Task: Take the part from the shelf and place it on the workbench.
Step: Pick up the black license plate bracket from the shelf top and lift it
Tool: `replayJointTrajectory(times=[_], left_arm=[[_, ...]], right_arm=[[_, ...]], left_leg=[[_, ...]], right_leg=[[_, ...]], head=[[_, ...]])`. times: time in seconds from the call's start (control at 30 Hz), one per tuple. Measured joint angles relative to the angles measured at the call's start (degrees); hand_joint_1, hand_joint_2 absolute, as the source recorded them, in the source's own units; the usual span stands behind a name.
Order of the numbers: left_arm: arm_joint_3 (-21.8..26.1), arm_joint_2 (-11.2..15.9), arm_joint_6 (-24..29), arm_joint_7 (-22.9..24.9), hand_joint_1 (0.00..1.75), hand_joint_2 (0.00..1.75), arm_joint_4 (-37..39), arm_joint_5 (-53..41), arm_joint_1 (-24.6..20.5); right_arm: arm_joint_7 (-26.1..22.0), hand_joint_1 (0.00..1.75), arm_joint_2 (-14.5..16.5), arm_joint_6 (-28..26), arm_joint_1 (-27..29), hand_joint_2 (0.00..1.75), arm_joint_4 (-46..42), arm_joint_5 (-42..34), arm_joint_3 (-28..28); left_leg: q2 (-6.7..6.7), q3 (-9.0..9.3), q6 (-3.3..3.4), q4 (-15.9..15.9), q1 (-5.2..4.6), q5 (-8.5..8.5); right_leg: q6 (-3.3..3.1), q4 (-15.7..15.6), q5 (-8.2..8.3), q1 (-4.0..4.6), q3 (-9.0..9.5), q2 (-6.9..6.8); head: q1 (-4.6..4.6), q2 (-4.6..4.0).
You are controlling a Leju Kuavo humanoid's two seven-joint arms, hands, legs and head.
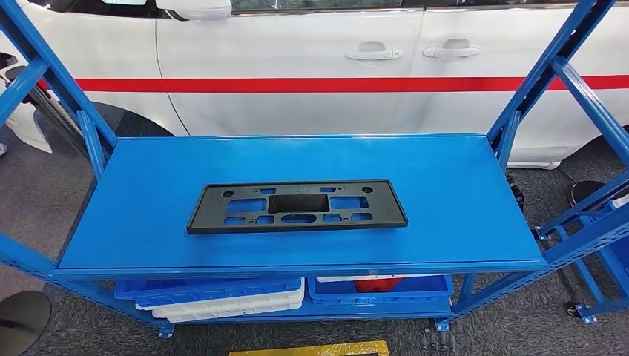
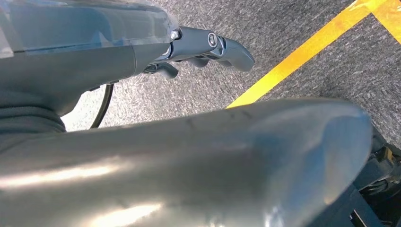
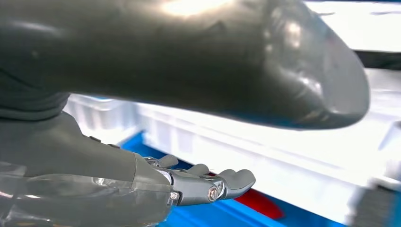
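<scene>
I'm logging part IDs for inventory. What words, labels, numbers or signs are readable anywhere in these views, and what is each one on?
None can be read.
Black plastic part on the blue shelf: no legible lettering or number.
White car behind: only a red stripe, no text.
Blue bins and white trays below: no labels showing.
Floor under the left hand: plain yellow tape.
Blurred bins near the right hand: nothing legible.

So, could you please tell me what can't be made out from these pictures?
- Head view: the contents of the blue bins and white trays below are hidden by the shelf top carrying the black part.
- Left wrist view: the left hand has its fingers partly hidden behind its own cover and thumb.
- Right wrist view: the white crates past the right hand are blurred and overexposed.
</scene>
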Motion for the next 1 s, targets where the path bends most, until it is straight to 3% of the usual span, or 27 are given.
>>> replayJointTrajectory(times=[0.47, 1.0], left_arm=[[0.0, 0.3, -0.5, 0.0, 0.0, 0.0, 0.0, -0.2, 0.1], [0.0, 0.6, -1.9, 1.0, 0.0, 0.0, 0.0, -2.0, -0.4]], right_arm=[[-0.2, 0.0, -2.4, 6.9, -0.8, 0.0, -2.0, -8.4, -5.5], [0.1, 0.0, -2.9, 18.6, -2.8, 0.0, -5.4, -15.2, -4.8]], left_leg=[[0.0, 0.01, 0.0, 0.0, 0.0, 0.0], [0.0, 0.0, 0.0, 0.0, -0.01, 0.0]], right_leg=[[0.01, 0.0, 0.01, 0.01, 0.04, 0.0], [0.01, 0.0, 0.01, 0.0, 0.05, 0.0]], head=[[0.0, 0.0], [0.0, 0.0]])
